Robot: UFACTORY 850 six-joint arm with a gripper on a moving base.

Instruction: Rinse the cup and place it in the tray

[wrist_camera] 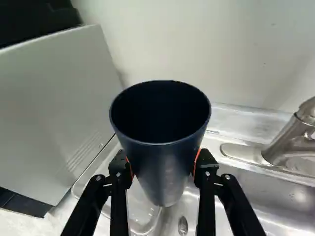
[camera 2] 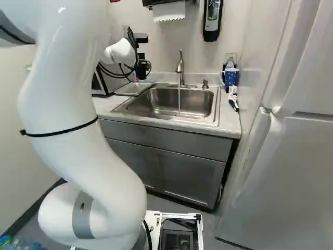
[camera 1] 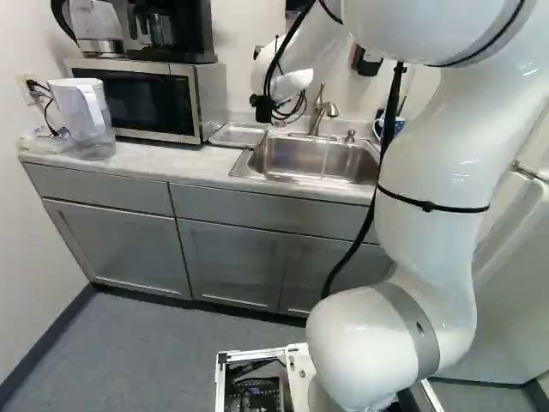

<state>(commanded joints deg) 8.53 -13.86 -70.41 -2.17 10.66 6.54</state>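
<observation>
Black claw (wrist_camera: 164, 166) grasps the cup (wrist_camera: 158, 153) from both sides, its mouth up and long axis near upright. Below the claw, toward the microwave (wrist_camera: 54, 108), lies the tray (camera 1: 236, 136); the faucet (wrist_camera: 289, 140) stands to the other side. Placing likely means lowering it that way.
</observation>
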